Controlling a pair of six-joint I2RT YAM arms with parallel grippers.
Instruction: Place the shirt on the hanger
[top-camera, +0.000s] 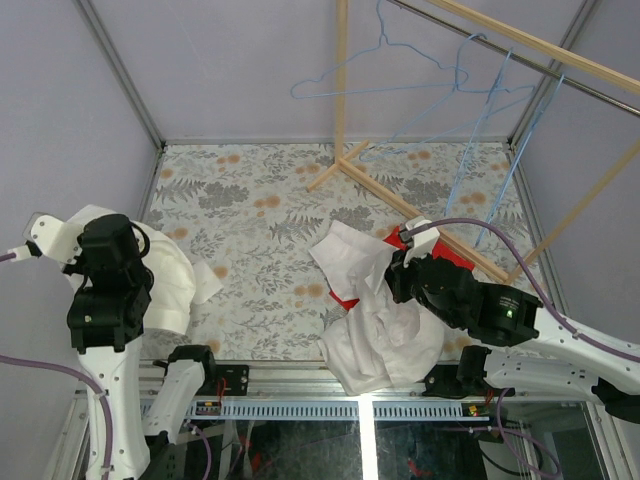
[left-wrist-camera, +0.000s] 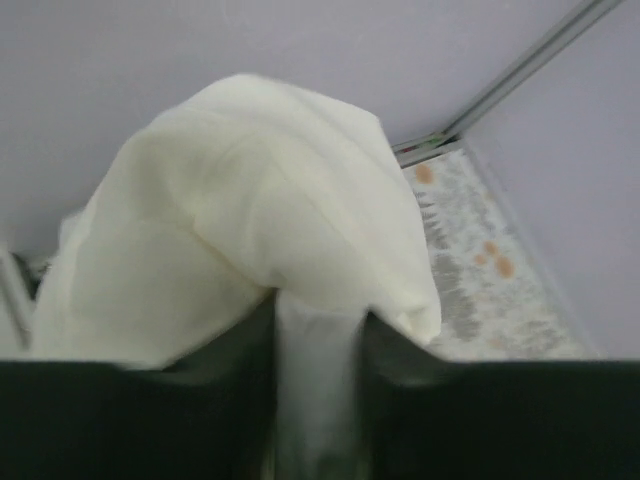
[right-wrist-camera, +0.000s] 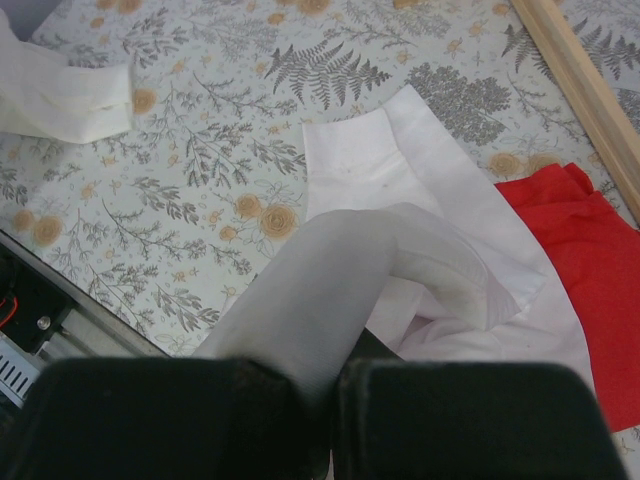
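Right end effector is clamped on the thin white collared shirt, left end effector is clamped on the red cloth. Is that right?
No. The left end effector is clamped on the creamy off-white garment, as the left wrist view shows. The red cloth lies partly under the thin white collared shirt, which the right end effector does grip.

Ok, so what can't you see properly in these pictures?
- Top view: the red cloth lies mostly under the shirt and the right arm.
- Top view: the blue hangers are thin, crossing wires, too fine to count.
- Left wrist view: the left gripper is a dark blur, and the cream garment it pinches blocks part of the view.
- Right wrist view: the right gripper is blurred.
- Every view: the bunched shirt's buttons and tag don't show.
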